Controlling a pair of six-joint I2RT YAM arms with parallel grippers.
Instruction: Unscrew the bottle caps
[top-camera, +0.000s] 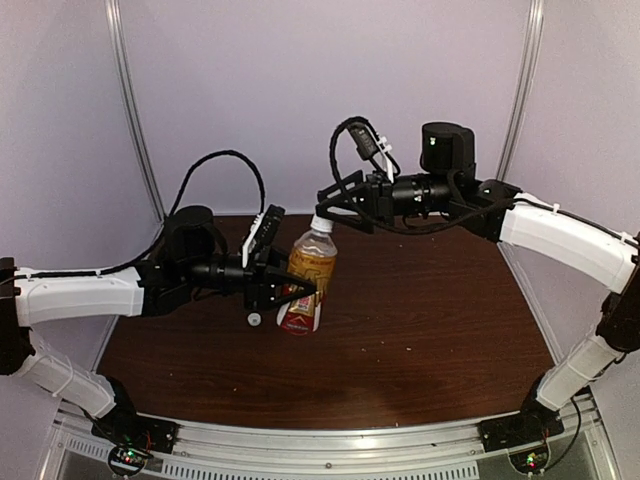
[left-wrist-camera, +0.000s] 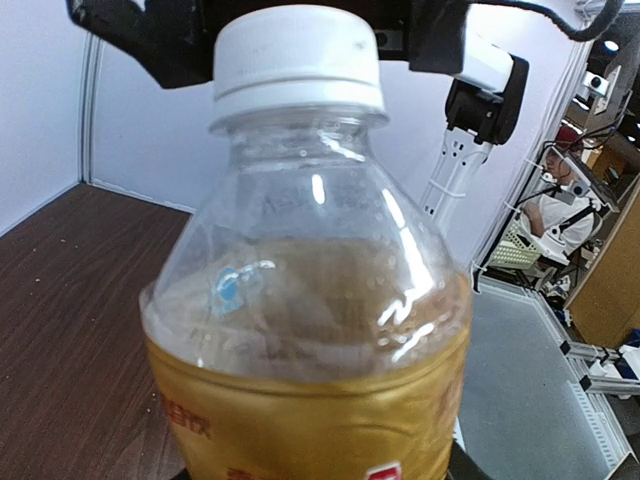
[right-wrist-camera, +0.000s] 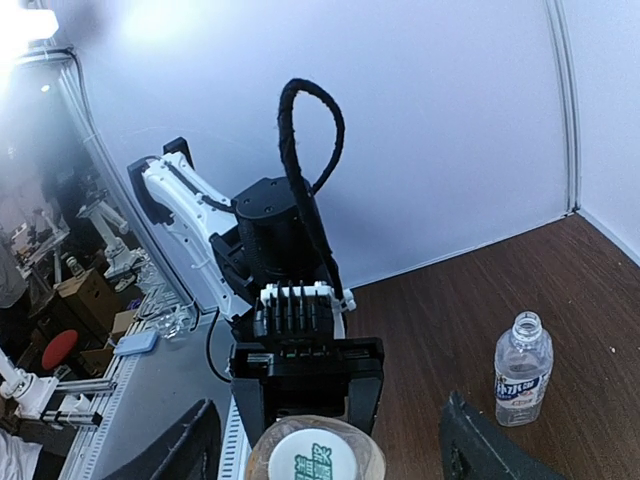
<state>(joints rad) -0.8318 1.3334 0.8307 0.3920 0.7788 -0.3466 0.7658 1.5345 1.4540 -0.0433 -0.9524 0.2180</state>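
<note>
The amber bottle (top-camera: 311, 262) with its red-yellow label stands tilted over the table, and my left gripper (top-camera: 300, 291) is shut on its lower body. In the left wrist view this bottle (left-wrist-camera: 305, 330) fills the frame, with its white bottle cap (left-wrist-camera: 297, 60) on the neck. My right gripper (top-camera: 330, 203) hovers just above that cap (top-camera: 321, 223). From the right wrist the cap (right-wrist-camera: 315, 456) lies between the open gripper's (right-wrist-camera: 330, 462) two dark fingers (right-wrist-camera: 190, 445), apart from both. A clear bottle (right-wrist-camera: 523, 369) with a white-blue label stands on the table, its neck looking bare.
A small white round piece (top-camera: 255, 319) lies on the dark wooden table (top-camera: 430, 310) under my left gripper. Pale walls close the table at the back and sides. The left arm (right-wrist-camera: 285, 250) reaches in from the left to the amber bottle.
</note>
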